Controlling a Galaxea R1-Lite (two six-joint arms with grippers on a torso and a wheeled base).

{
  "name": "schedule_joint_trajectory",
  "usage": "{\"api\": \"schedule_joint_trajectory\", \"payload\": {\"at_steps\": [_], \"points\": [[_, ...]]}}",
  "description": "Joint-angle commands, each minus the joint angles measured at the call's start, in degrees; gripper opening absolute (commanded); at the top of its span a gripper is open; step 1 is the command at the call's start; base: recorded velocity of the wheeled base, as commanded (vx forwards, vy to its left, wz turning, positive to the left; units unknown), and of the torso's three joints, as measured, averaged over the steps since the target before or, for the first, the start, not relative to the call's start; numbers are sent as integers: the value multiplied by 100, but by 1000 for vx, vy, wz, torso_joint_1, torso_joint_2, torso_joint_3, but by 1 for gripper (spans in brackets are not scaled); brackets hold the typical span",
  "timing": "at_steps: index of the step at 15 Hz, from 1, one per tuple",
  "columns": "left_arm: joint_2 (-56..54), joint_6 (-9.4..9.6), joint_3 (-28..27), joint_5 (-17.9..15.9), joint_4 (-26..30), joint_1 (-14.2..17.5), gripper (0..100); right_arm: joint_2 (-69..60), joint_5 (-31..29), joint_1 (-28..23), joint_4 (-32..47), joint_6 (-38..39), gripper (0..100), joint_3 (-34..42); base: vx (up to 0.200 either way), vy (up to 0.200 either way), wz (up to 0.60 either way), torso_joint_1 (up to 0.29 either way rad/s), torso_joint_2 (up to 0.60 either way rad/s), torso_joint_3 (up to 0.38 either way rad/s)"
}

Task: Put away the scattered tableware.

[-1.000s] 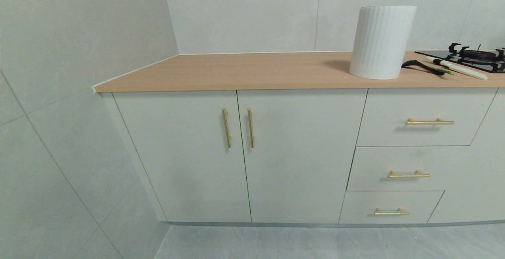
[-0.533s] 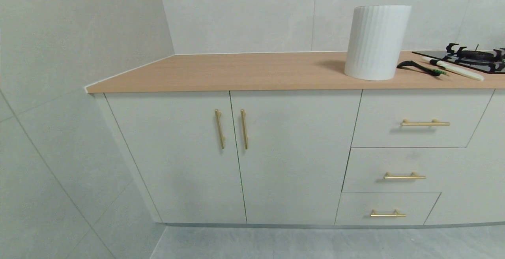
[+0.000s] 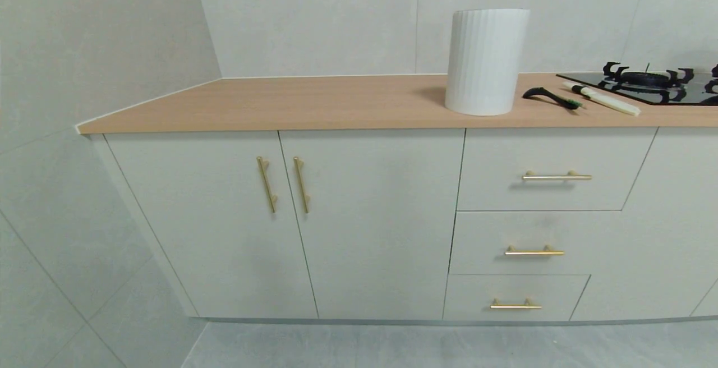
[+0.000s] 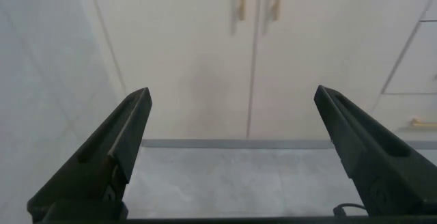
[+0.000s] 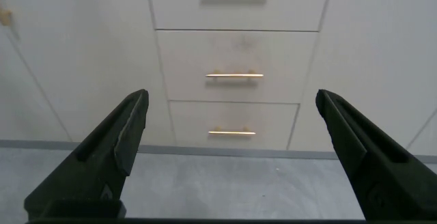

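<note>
The left gripper (image 4: 232, 98) has its 2 dark fingers (image 4: 113, 152) spread wide with nothing between them. It hangs low in front of the 2 pale cabinet doors with upright brass handles (image 4: 184, 53), above the grey tiled floor (image 4: 232, 176). The right gripper (image 5: 232, 98) is likewise spread wide and empty, facing the stack of 3 pale drawers with brass bar handles (image 5: 235, 57). The tableware lies well above both, on the right part of the long wooden worktop (image 3: 308, 104). There a black curved utensil (image 3: 549, 97) and a long cream-handled utensil (image 3: 603, 100) lie side by side between a tall white ribbed container (image 3: 486, 62) and the black glass gas hob (image 3: 645, 84). The cream one's far end appears to touch the hob's edge. By my reading the task is at the approach step, with no piece grasped. The next move probably calls for closing in on that part of the worktop, raising 1 arm to its height, and pinching a slim handle from above. The white container looks the likely place for them, though the drawers could serve too.
</note>
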Motion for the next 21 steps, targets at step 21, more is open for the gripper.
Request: {"api": "schedule_joint_trajectory", "payload": {"at_steps": [21], "points": [[2,-9,0,1,2,0,100,7,2,0,-2,5,100,0,57,-48,0,0,1,0]]}}
